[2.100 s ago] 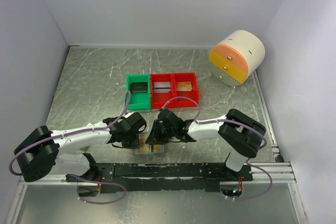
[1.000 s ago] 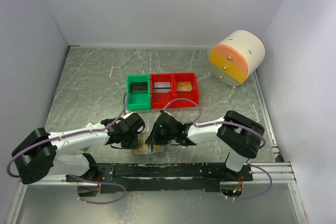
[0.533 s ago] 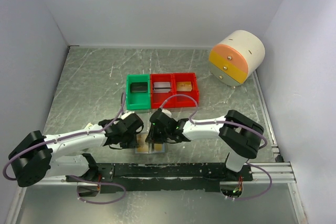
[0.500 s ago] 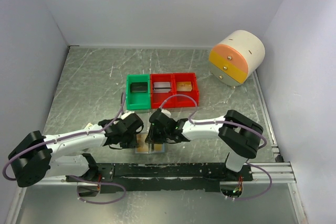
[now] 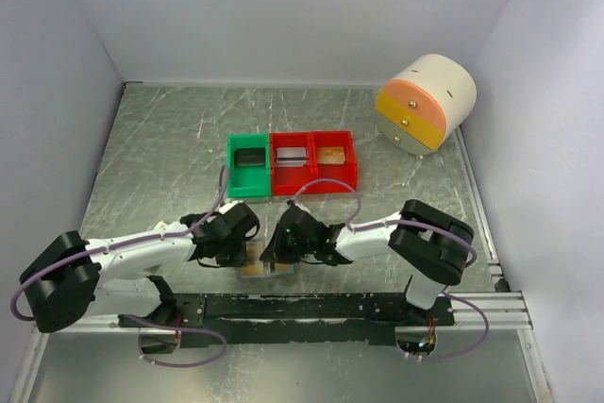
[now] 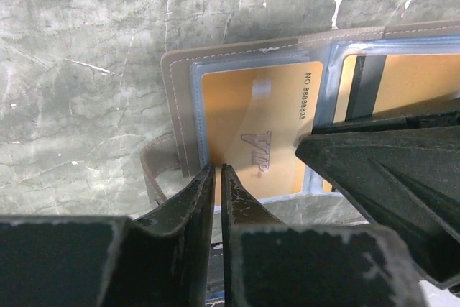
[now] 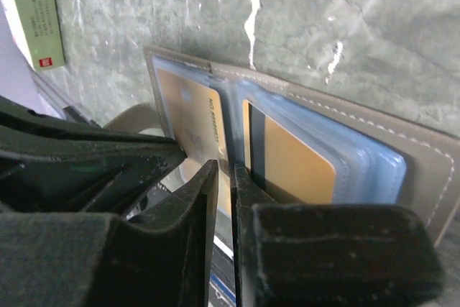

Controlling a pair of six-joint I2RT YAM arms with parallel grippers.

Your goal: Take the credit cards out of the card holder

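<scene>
Here, the left tool [image 6: 215,169] has its jaws drawn all but closed, with only a thin slit between them. Its tips are set at a corner of the holder [image 6: 176,113], right along the edge of a pocket [image 6: 195,106]. Whether they pinch that edge cannot be told. The right tool [image 7: 224,170] is narrowed just as far, tips down at the holder's middle fold, beside the black stripe of the striped card [image 7: 298,167]. Whether anything thin sits between those jaws cannot be told either. The two tools stand just beside each other over the holder.

Both arms lie low and reach inward from their bases. The left arm [image 5: 142,250] stretches rightward and the right arm [image 5: 377,226] leftward, wrists bent down to meet at the near middle of the surface [image 5: 170,139].

The holder lies flat and open there, grey with pale blue pockets. An orange VIP card [image 6: 244,120] sits inside the pocket on the left tool's side, and the striped card is in the other panel. A strap loop [image 6: 154,170] curls off the holder's outer edge. A small box [image 7: 34,19] lies apart from it. Farther back a green bin [image 5: 232,172] and red bins [image 5: 313,182] stand in a row, and a round cream drum [image 5: 444,82] sits at the far right.
</scene>
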